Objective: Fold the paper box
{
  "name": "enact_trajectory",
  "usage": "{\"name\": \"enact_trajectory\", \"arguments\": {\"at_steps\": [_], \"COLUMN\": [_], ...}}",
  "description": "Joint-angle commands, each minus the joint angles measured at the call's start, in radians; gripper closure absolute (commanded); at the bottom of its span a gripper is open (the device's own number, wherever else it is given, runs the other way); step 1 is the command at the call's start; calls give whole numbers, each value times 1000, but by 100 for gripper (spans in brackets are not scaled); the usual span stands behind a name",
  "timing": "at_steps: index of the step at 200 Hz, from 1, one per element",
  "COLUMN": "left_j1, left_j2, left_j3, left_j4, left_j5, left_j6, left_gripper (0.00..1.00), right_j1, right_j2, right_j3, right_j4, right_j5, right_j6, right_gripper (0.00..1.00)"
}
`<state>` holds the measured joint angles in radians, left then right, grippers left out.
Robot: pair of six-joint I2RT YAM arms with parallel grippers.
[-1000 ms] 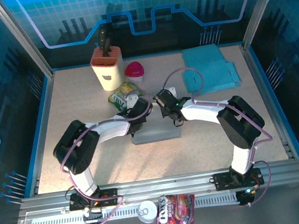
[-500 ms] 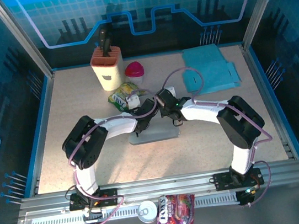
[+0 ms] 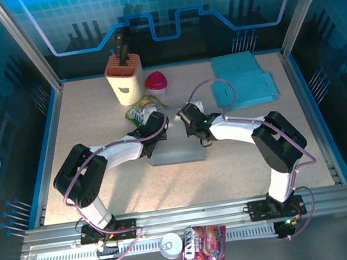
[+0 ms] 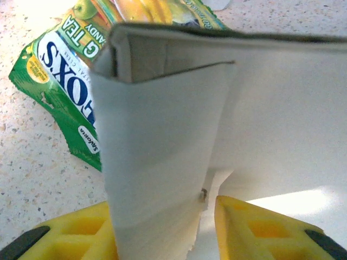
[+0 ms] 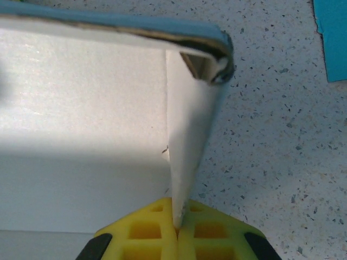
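The paper box [image 3: 177, 153] lies grey-white at the table's middle, partly folded, between both grippers. My left gripper [image 3: 151, 135] is at its left end. In the left wrist view its yellow fingers [image 4: 246, 225] stand apart, open, either side of an upright white flap [image 4: 162, 135]; a thin gap shows beside the right finger. My right gripper [image 3: 194, 128] is at the box's back right corner. There its two yellow fingers [image 5: 146, 230] are shut on the thin edge of the box's side wall [image 5: 190, 124], and the box's inside [image 5: 81, 108] spreads to the left.
A green candy packet [image 3: 141, 108] [image 4: 65, 81] lies just behind the left gripper. Further back stand a knife block [image 3: 125, 78] and a pink-lidded pot [image 3: 156, 82]. Blue cloth [image 3: 244, 80] lies at the back right. A can [image 3: 171, 244] and a sweets bag [image 3: 202, 243] sit on the front rail.
My left gripper swung right toward the box's middle, then back left to its left end. The box slid a little to the left. The right gripper held its grip.
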<state>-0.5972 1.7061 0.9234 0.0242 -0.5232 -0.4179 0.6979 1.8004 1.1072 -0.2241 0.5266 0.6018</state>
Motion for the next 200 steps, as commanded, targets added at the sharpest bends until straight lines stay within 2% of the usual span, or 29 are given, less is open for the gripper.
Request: {"name": "enact_trajectory", "arguments": {"at_steps": [1, 26, 41, 67, 88, 115, 144, 166, 200], "left_j1": [21, 50, 63, 86, 112, 182, 282, 295, 310], "left_j2": [-54, -89, -117, -192, -246, -302, -296, -267, -231], "left_j3": [-24, -48, -70, -143, -196, -270, -346, -344, -327], "left_j4": [19, 18, 40, 134, 185, 200, 298, 316, 318], "left_j5": [95, 137, 201, 391, 549, 584, 703, 761, 738], "left_j6": [41, 56, 86, 153, 199, 182, 170, 212, 217], "left_gripper": [58, 56, 52, 43, 40, 41, 51, 54, 51], "right_j1": [21, 15, 11, -1, -11, -24, -28, -28, -28], "right_j2": [40, 39, 40, 44, 44, 43, 41, 45, 49], "right_j3": [-4, -2, -2, 2, 2, 2, 0, 5, 4], "right_j4": [-67, -70, -74, -86, -87, -83, -75, -80, -76], "right_j5": [-41, -44, -45, -53, -60, -78, -88, -91, -94], "right_j6": [4, 4, 4, 9, 4, -15, -31, -30, -31], "right_gripper": [100, 100, 100, 100, 100, 100, 100, 100, 100]}}
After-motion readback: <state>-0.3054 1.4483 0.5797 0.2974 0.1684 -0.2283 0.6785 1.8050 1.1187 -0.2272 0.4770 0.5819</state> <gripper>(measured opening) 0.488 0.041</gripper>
